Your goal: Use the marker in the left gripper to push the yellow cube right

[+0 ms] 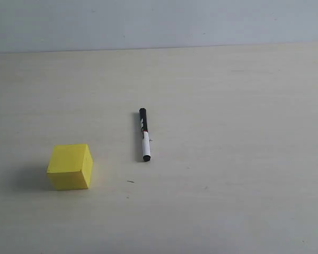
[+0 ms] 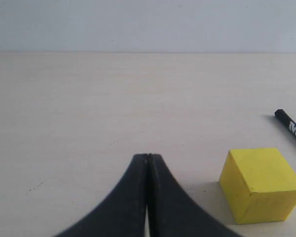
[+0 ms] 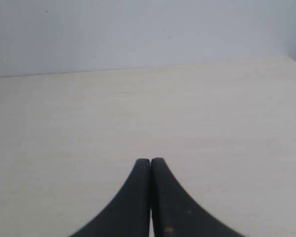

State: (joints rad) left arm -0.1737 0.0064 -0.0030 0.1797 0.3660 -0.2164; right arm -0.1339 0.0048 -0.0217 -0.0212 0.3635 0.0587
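The yellow cube (image 1: 70,166) rests on the pale table at the left of the exterior view. To its right the marker (image 1: 144,135) lies flat and loose on the table, black cap end away from the camera, white barrel nearer. No gripper appears in the exterior view. In the left wrist view my left gripper (image 2: 148,157) is shut with nothing between its fingertips; the yellow cube (image 2: 260,184) sits beside it and the marker's black cap end (image 2: 289,126) shows at the frame edge beyond the cube. My right gripper (image 3: 150,161) is shut and holds nothing.
The pale wooden table (image 1: 228,159) ends at a grey-blue wall (image 1: 159,21) along the back. A few small dark specks (image 1: 130,181) mark the surface near the marker.
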